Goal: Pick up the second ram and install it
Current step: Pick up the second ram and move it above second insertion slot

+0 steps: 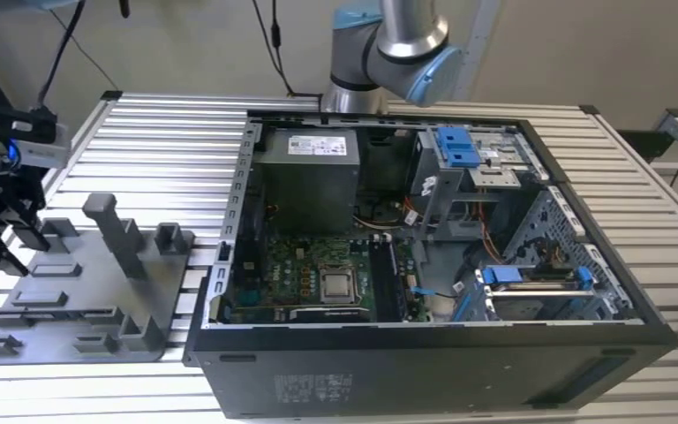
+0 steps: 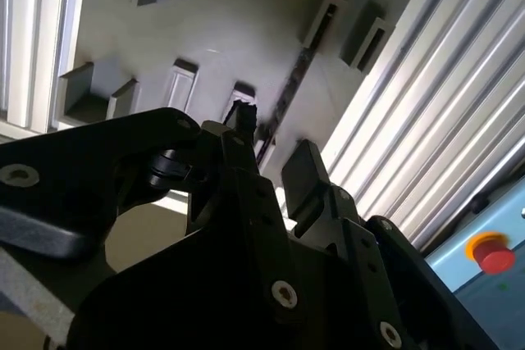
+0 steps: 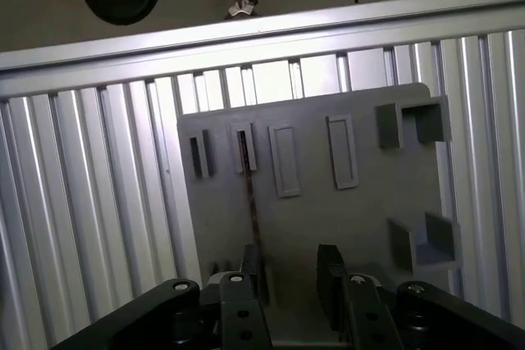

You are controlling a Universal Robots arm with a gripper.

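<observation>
The second ram (image 3: 248,194) stands on its edge in a narrow slot of the grey tray (image 3: 312,219). It is one dark, thin stick running along the tray floor. In the second wrist view it (image 2: 289,88) shows as a dark strip leading toward the pincer.

The pincer (image 3: 291,272) hangs over the tray with its two fingers (image 3: 330,272) spread apart, gripping nothing. The near end of the stick comes just beside one finger; whether they touch cannot be told.

Tray: one, grey. It has four narrow raised holders in a row at one end and two blocky corner brackets on one side. The stick occupies the second holder from the outer edge.

Table (image 1: 657,238): one, made of ribbed aluminium slats, light and reflective. The tray lies flat on it at the exterior view's left.

Computer case (image 1: 433,375): one, black, lying open on the table beside the tray, with the circuit board and blue latches exposed.

Arm (image 1: 392,35): one, silver with blue caps, rising behind the case.

Room: a plain pale wall behind the table, with dark cables hanging against it.
</observation>
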